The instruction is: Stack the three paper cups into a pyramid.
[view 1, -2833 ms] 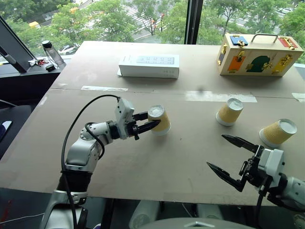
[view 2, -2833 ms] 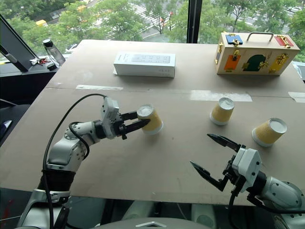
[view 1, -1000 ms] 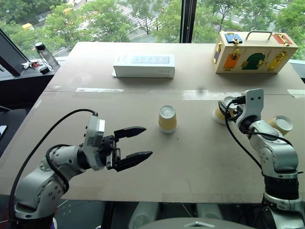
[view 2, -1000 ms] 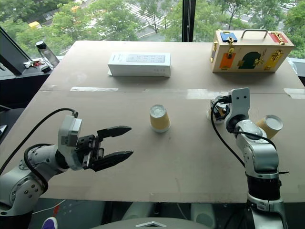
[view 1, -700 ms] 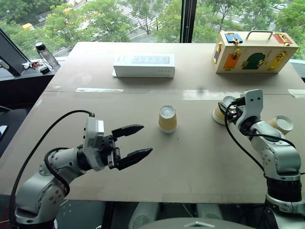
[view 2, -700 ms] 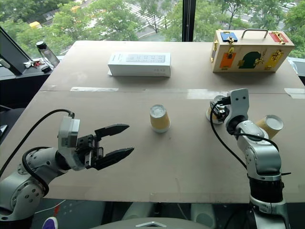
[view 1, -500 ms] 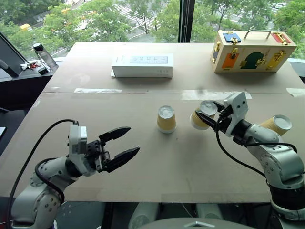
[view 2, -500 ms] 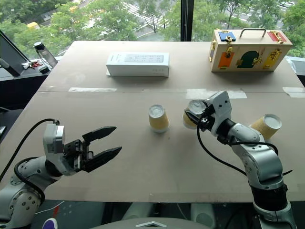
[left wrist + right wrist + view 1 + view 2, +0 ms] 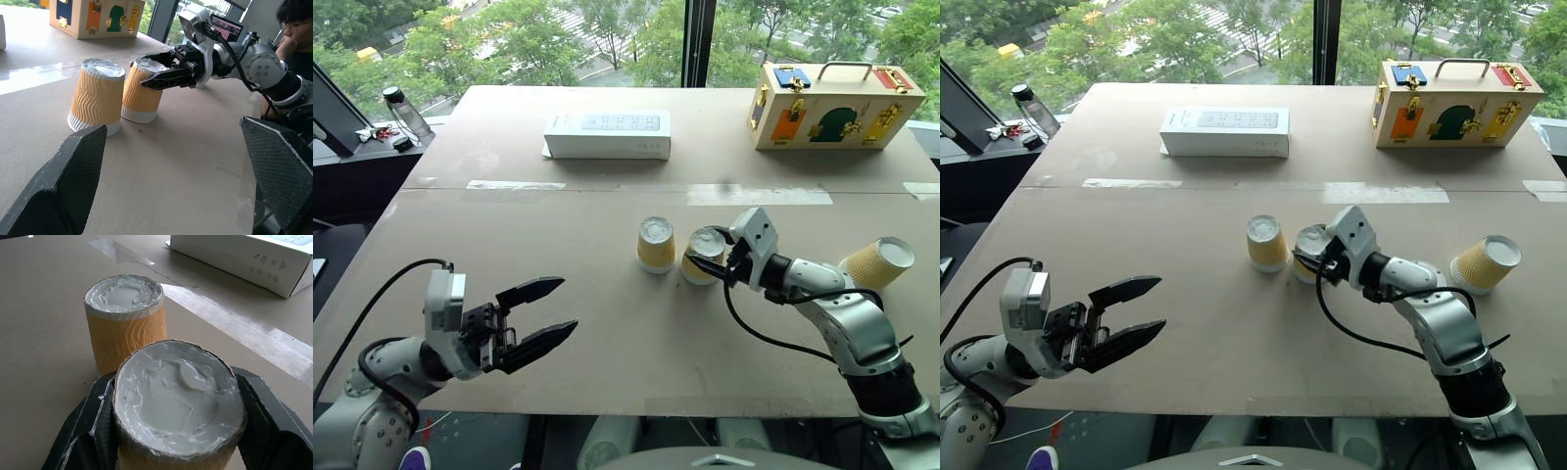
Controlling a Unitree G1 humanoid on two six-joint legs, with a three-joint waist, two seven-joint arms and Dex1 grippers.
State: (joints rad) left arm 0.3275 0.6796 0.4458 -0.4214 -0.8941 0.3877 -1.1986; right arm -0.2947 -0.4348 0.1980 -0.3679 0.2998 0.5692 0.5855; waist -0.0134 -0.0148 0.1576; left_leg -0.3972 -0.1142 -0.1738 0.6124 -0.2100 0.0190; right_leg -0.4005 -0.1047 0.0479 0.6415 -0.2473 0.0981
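Broad brown counter (image 9: 558, 245) beneath both arms. Well beyond the right pincer (image 9: 705, 260), toward the window: wooden latch box (image 9: 837, 106) at the far right corner, white rectangular box (image 9: 607, 135) farther along to its left. Right pincer clenched on the second cup (image 9: 705, 255), fingers (image 9: 80, 431) clamped on either side of its ribbed wall, cup upside down with white base up, tilted slightly, lower rim at or just above the counter. First cup (image 9: 655, 244) just beside the held one on the pincer's left, upside down, upright on the counter, the two nearly touching. Third cup (image 9: 878, 263) upside down, well off to the right pincer's right, behind its forearm. Left pincer (image 9: 538, 315) released, jaws spread wide and grasping nothing, low near the counter's front edge, well apart from the cup pair ahead and to its right.
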